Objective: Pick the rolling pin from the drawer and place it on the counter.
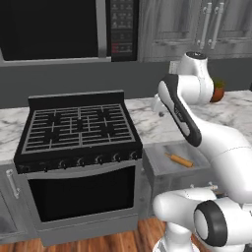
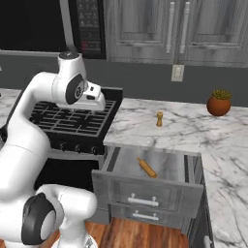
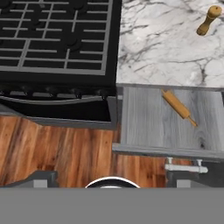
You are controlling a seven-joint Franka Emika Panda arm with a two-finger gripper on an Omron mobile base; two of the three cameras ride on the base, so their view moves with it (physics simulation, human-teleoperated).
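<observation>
— Rolling pin [image 3: 179,106]: location?
— Lying at a slant in the open drawer [image 2: 169,167], below the counter [image 2: 184,131], right of the stove [image 1: 78,128].
— Claw?
— Raised above the stove; opening cannot be told, nothing seen held.

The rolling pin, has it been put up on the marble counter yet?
No, the rolling pin lies inside the open drawer, below the counter.

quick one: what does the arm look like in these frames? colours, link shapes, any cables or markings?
Glossy white arm built of rounded, tubular links with bulbous joint housings. Dark grey to black bands and round caps sit at the joints, and a black strip runs along the forearm link in the left base view. The hand is a white, blocky piece. No cables, logos or markings visible. The gripper's fingertips can't be made out.
</observation>
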